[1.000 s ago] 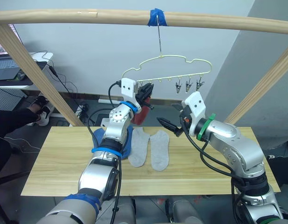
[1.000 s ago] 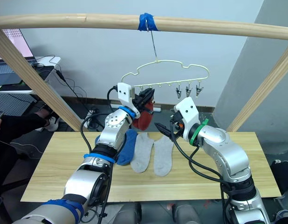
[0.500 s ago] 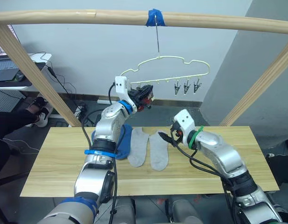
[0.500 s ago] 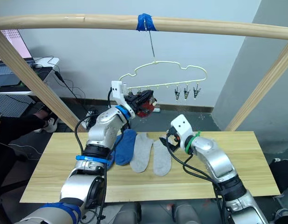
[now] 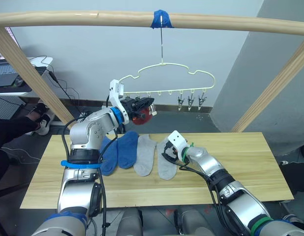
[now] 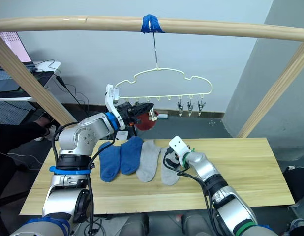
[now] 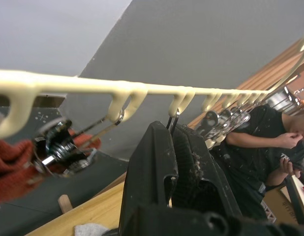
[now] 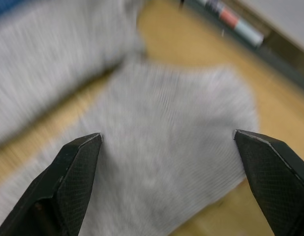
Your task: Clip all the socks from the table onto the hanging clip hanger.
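Note:
The pale yellow-green clip hanger (image 5: 162, 73) hangs by its hook from the rail. A rust red sock (image 5: 138, 116) dangles from a clip at its left end. My left gripper (image 5: 143, 104) is raised beside it, its fingers (image 7: 162, 172) shut on the neighbouring silver clip. Three free clips (image 5: 191, 101) hang at the right end. On the table (image 5: 240, 167) lie two blue socks (image 5: 118, 152) and two light grey socks (image 5: 144, 155) in a row. My right gripper (image 5: 167, 156) hovers open just above the right grey sock (image 8: 167, 162), one finger on each side.
A thick wooden rail (image 5: 68, 17) with blue tape (image 5: 162, 19) spans the top, on slanted wooden posts (image 5: 29, 69) at both sides. A person sits at the left (image 5: 14, 129), near a small desk (image 5: 14, 73). Bare tabletop lies right of the socks.
My right gripper has dropped from near the hanger to the right grey sock on the table. My left arm swung left, taking the hanger and red sock with it, uncovering both blue socks.

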`<action>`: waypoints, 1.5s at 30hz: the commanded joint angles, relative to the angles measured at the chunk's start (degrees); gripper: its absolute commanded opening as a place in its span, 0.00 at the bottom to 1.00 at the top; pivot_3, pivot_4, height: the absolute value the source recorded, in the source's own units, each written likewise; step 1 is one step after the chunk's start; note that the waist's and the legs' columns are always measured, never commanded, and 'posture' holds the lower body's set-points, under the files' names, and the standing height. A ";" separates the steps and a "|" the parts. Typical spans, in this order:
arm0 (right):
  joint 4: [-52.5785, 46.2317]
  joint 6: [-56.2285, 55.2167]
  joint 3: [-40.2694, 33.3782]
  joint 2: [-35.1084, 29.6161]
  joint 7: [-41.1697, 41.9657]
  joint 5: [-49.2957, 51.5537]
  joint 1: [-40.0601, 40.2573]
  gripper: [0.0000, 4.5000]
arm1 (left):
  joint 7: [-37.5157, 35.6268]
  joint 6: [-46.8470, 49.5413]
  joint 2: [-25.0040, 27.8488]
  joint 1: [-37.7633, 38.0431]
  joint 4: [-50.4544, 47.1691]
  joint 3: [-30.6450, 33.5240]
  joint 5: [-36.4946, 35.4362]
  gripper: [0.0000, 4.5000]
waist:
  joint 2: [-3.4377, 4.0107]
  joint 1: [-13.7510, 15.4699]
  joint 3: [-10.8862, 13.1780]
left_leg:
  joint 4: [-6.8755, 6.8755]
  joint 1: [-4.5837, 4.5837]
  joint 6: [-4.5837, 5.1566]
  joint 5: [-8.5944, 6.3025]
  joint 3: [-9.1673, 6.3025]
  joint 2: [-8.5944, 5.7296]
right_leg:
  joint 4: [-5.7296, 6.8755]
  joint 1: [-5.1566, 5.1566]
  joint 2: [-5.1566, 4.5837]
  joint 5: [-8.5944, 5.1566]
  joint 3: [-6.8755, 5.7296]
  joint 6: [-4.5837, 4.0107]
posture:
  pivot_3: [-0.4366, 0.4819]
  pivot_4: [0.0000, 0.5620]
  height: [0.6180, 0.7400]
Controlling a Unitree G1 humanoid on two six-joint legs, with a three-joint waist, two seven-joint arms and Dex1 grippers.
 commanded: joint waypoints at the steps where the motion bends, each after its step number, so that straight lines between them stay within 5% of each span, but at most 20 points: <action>1: 3.32 -2.15 0.53 -0.54 1.05 -2.63 0.83 0.91 | 0.54 0.91 0.12 0.95 -3.21 0.18 -0.86 0.00 | 0.00 0.07 0.00 | -0.01 0.22 0.00 0.00 0.00 0.00 | 0.00 0.20 0.00 0.00 0.00 0.00 | 0.50 0.28 1.00; 8: -1.88 -7.08 -0.73 -2.22 3.34 -3.33 4.40 0.41 | 2.34 3.57 -0.09 2.22 -5.12 1.94 -2.82 0.00 | 0.00 0.47 0.00 | -0.02 0.41 0.01 -0.01 0.01 -0.01 | 0.00 0.35 0.01 -0.03 0.02 0.05 | 0.51 0.27 1.00; 13: -16.10 -6.94 -2.34 -5.44 5.98 -1.58 9.66 0.02 | 4.78 8.38 -0.73 1.41 -3.00 3.62 -5.20 0.00 | 0.00 0.96 0.00 | -0.05 0.38 0.00 -0.01 0.01 0.00 | 0.00 0.30 0.01 -0.02 0.02 0.04 | 0.50 0.26 1.00; 21: -48.78 -0.52 -4.28 -10.32 7.80 -0.44 18.42 0.01 | 6.36 16.38 -0.48 -0.28 -0.03 6.73 -9.85 0.00 | 0.00 0.81 0.00 | -0.06 0.36 0.00 -0.02 0.03 0.03 | 0.00 0.26 0.03 -0.13 0.05 0.22 | 0.48 0.25 1.00; 25: -57.48 4.16 -4.02 -9.55 7.23 -0.06 20.01 0.01 | 6.52 16.65 -0.90 -0.89 0.56 7.06 -10.43 0.00 | -0.02 0.85 -0.02 | -0.07 0.36 -0.01 -0.01 0.03 0.02 | 0.00 0.26 0.03 -0.14 0.04 0.23 | 0.46 0.25 1.00; 45: -54.98 9.14 -4.36 -2.94 4.48 2.04 15.30 0.01 | 6.47 15.18 -2.31 -1.40 0.13 6.62 -10.86 0.00 | -0.02 0.83 -0.02 | -0.08 0.32 -0.01 -0.02 0.06 0.02 | -0.10 0.24 0.02 -0.11 0.07 0.19 | 0.46 0.26 1.00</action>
